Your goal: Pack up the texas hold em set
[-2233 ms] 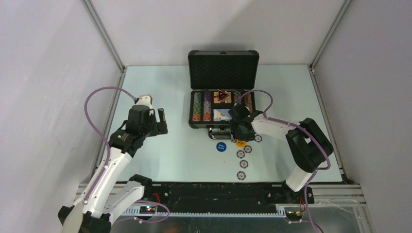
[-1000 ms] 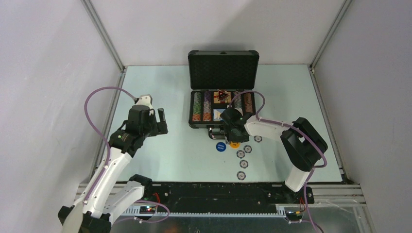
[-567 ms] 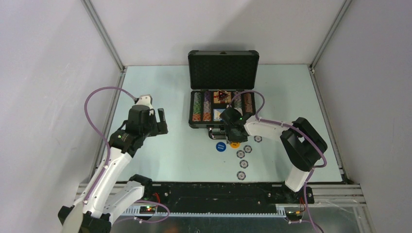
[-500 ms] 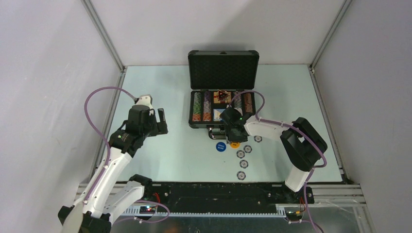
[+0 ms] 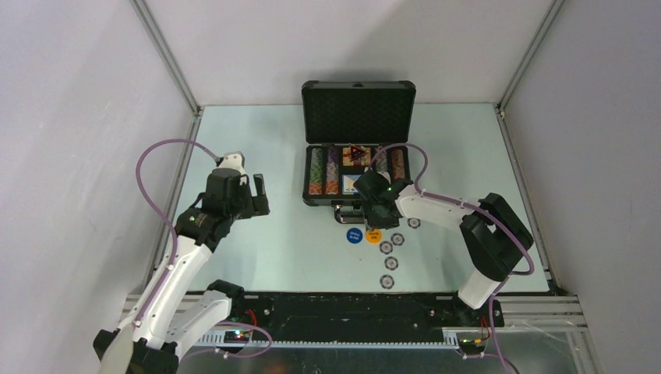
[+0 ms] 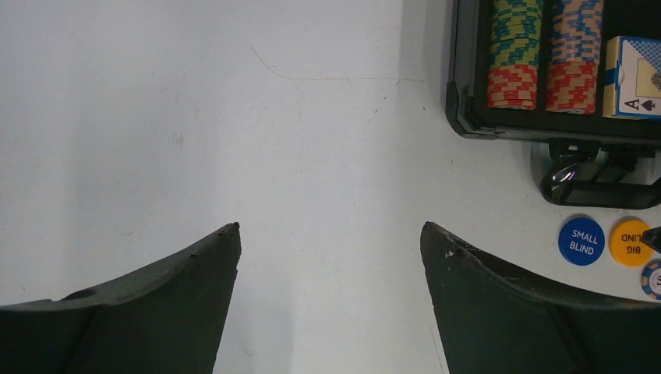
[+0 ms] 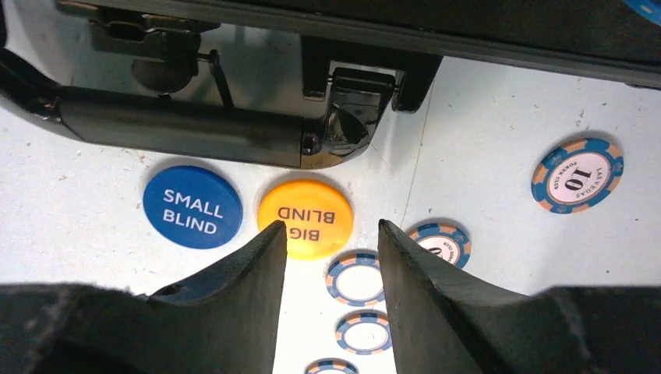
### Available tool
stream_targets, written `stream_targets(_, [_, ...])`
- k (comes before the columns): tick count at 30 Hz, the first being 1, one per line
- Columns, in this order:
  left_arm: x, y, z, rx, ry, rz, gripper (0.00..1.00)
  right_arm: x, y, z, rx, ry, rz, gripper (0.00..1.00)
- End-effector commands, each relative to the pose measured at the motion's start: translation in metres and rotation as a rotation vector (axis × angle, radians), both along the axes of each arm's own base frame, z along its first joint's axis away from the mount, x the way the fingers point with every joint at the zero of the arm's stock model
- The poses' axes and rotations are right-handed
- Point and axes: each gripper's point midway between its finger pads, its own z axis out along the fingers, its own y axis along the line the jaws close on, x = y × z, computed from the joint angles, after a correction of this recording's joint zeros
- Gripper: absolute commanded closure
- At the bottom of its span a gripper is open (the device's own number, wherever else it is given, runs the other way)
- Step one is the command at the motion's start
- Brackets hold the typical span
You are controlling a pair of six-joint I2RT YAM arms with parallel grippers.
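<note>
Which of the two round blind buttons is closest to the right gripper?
The orange BIG BLIND button: it sits just ahead of the right gripper, while the blue SMALL BLIND button lies beyond it.

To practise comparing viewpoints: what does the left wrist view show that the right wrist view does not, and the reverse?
Only the left wrist: the left fingers, wide apart over bare table, plus the stacked chips and card box inside the case. Only the right wrist: the chip marked 10. Both: the blue SMALL BLIND button, the orange BIG BLIND button and the case handle.
</note>
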Motion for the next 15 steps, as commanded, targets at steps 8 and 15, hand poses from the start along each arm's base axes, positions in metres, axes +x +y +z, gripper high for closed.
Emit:
stream_targets(8, [0.005, 0.0, 0.005, 0.004, -0.025, -0.013, 0.1, 0.002, 0.011, 0.025, 0.049, -0.013, 0.021, 0.39])
stream_targets(15, [0.004, 0.0, 0.005, 0.003, -0.026, -0.014, 0.1, -0.004, 0.018, 0.002, 0.027, 0.036, 0.045, 0.36])
